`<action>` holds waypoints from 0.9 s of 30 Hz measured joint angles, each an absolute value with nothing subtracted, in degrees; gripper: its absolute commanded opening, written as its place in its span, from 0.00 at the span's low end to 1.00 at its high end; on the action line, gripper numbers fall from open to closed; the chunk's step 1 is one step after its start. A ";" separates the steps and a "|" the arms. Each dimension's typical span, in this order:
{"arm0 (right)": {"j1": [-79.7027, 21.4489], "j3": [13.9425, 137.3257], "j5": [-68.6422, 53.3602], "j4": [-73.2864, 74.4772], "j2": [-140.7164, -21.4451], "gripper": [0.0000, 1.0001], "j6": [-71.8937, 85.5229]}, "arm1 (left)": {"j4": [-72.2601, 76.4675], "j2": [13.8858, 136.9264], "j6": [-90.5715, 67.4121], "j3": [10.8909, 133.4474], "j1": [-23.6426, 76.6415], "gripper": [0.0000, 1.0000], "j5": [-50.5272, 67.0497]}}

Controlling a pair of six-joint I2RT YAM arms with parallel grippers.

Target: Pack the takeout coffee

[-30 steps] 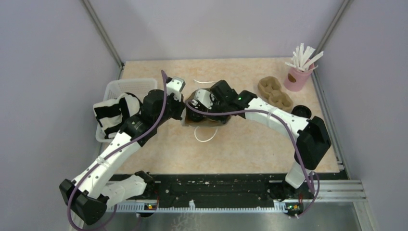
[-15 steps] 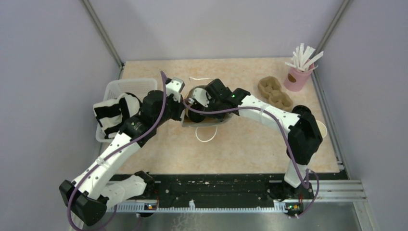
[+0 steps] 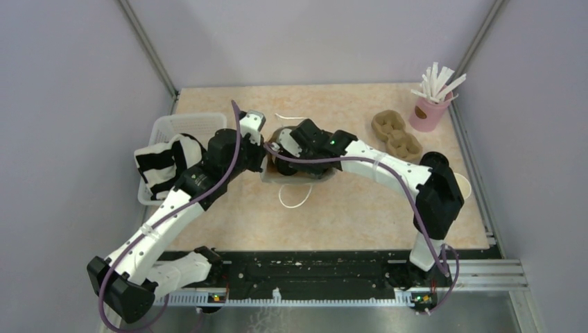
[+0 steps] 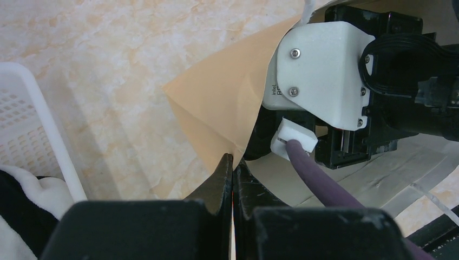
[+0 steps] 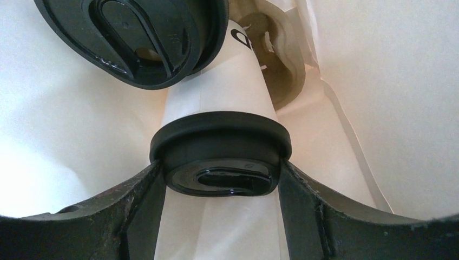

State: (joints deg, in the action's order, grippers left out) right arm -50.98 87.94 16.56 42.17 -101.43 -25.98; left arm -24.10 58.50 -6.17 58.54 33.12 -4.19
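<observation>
The brown paper bag (image 3: 305, 173) stands upright at mid-table. My left gripper (image 4: 232, 162) is shut on the bag's mouth edge (image 4: 216, 103), holding it up; from above that gripper (image 3: 265, 154) is at the bag's left side. My right gripper (image 5: 221, 170) is inside the bag, shut on a takeout coffee (image 5: 216, 86) at its black lid (image 5: 221, 157). A second lidded coffee (image 5: 135, 38) lies deeper in the bag, up and to the left. From above the right gripper (image 3: 281, 149) is hidden in the bag's mouth.
A white basket (image 3: 182, 125) with a striped cloth (image 3: 163, 166) sits at the left. A cardboard cup carrier (image 3: 396, 133) and a pink cup of straws (image 3: 430, 111) stand at the back right. A lidless white cup (image 3: 463, 186) is by the right arm's elbow.
My right gripper has turned a little, staying in place in the bag with the coffee. The left gripper keeps its hold on the bag's edge.
</observation>
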 measured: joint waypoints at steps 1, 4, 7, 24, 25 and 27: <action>-51.05 88.29 16.88 42.94 -101.43 0.50 -25.76 | -24.01 58.50 -6.15 58.54 33.15 0.00 -4.19; -51.27 89.36 17.32 45.52 -101.41 0.49 -25.21 | -23.75 58.65 -6.13 58.52 33.17 0.00 -4.16; -51.62 90.26 16.84 47.75 -101.38 0.49 -24.93 | -23.40 58.87 -6.15 58.54 33.17 0.00 -4.14; -55.22 92.82 22.90 55.77 -101.36 0.47 -21.82 | -22.17 59.09 -6.09 57.95 33.12 0.00 -0.47; -55.46 92.82 22.87 55.90 -101.36 0.47 -21.82 | -22.09 59.09 -6.09 57.93 33.08 0.00 0.32; -55.99 93.25 22.85 56.55 -101.43 0.47 -21.82 | -21.74 59.09 -6.11 57.82 33.01 0.00 1.96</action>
